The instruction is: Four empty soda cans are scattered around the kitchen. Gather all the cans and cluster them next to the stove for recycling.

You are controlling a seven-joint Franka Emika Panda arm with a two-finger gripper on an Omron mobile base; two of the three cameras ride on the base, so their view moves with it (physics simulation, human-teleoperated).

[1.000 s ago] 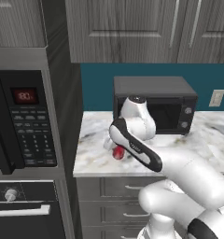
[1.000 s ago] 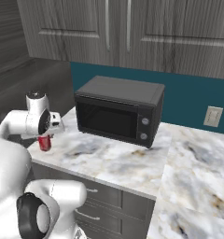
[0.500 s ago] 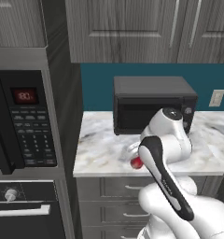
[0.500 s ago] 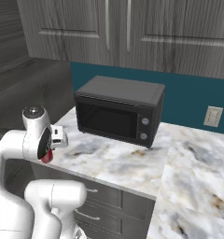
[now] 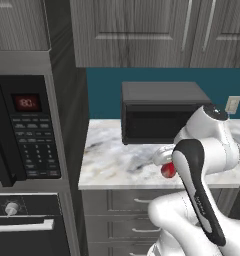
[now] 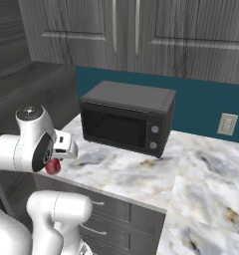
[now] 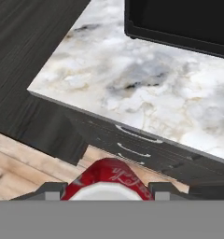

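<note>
A red soda can (image 7: 108,178) is pinched between the gripper (image 7: 108,190) jaws at lower centre, its long axis seemingly along them

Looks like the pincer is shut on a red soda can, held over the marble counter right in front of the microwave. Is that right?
Not quite. The pincer is shut on the red soda can, but the can hangs past the marble counter edge, above the wooden floor in front of the drawers, as the hand view shows. The microwave sits further back.

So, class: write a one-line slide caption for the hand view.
End effector carries a red soda can past the marble counter's edge.
</note>
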